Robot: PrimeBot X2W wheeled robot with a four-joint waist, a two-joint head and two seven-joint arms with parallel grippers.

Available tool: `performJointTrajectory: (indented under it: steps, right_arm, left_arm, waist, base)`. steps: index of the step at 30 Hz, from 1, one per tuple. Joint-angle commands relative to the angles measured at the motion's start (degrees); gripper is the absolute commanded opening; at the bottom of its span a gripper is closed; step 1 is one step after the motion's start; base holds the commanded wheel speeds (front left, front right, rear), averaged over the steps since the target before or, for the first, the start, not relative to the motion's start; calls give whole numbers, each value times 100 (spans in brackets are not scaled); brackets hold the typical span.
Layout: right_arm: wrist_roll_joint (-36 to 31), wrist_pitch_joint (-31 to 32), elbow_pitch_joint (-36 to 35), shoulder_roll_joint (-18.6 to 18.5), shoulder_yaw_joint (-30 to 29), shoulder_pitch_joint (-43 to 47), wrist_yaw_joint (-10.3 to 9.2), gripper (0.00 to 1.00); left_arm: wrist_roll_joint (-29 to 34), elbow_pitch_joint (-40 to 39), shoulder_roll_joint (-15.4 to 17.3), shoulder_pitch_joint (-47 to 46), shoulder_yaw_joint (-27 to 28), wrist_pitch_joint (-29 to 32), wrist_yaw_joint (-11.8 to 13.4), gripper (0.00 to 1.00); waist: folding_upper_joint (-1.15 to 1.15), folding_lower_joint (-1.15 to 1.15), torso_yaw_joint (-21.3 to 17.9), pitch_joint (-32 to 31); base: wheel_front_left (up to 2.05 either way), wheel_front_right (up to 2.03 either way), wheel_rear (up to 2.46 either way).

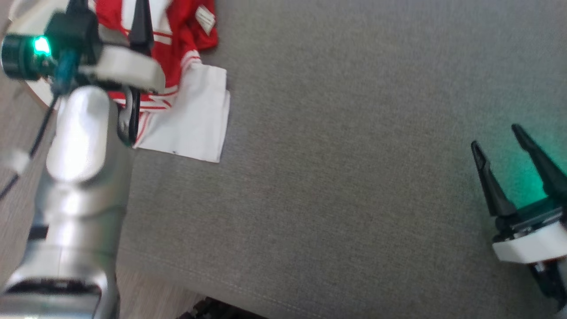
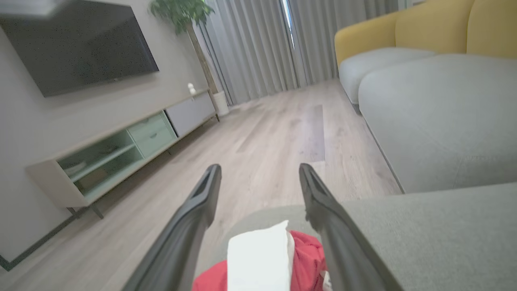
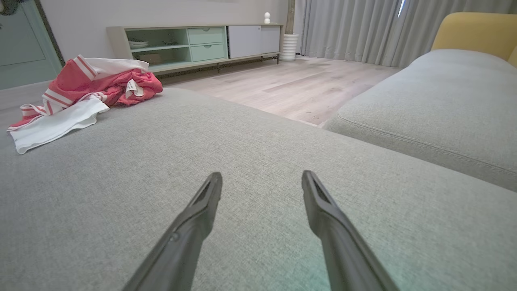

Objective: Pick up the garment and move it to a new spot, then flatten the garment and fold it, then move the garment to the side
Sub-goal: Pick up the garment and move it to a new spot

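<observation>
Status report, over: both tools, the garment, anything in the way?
Left tool open, straddling the garment, not closed. Right tool open, empty, over the cushion. Garment crumpled at the cushion's far left corner. Nothing seen in the way.

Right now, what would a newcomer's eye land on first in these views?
The red-and-white garment jumps out, crumpled at the far left corner of the grey cushion. The left tool is poised open over it, with a green light glowing on its wrist. The right tool sits open at the lower right of the head view, over bare cushion.
</observation>
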Motion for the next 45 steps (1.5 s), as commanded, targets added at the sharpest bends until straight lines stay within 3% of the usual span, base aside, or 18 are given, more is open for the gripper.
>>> performJointTrajectory:
  steps: [1,7,13,14,15,22,29,38,45]
  right_arm:
    - [-2,-62,-262,-223,86,-54,-5,100]
    - [30,-62,-448,-434,67,-98,-5,100]
    - [47,-62,-527,-469,39,-149,-5,100]
    - [45,-62,-530,-456,38,-155,-5,100]
    - [45,-62,-532,-436,37,-166,-5,100]
    - [38,-62,-406,-180,165,-244,-5,100]
    - [66,-62,-154,355,444,-384,-5,100]
    - [127,-62,110,1211,598,-246,-5,100]
    - [144,-62,174,1600,743,-57,-5,100]
  left_arm:
    - [-65,294,174,-345,158,122,27,100]
    - [-202,1803,163,-874,247,630,155,100]
    - [-131,2719,223,-1002,178,796,374,100]
    - [-70,2818,237,-1021,120,748,431,26]
    - [-23,2902,251,-1039,70,688,460,0]
    - [191,3116,510,-1325,-168,-38,540,0]
    - [382,2851,791,-1640,-412,-426,486,0]
    - [619,1852,812,-1764,-876,-489,210,0]
    - [692,704,843,-1625,-1186,-485,-52,0]
  waist:
    - [0,-2,-138,382]
    - [0,-2,-297,711]
    - [0,-2,-398,850]
    - [0,-2,-413,854]
    - [0,-2,-427,850]
    - [0,-2,-505,469]
    - [0,-2,-813,-437]
    - [0,-2,-1601,-1546]
    - [0,-2,-2396,-2075]
  base:
    - [0,0,0]
    - [0,0,0]
    - [0,0,0]
    - [0,0,0]
    - [0,0,0]
    - [0,0,0]
    - [0,0,0]
    - [0,0,0]
    - [0,0,0]
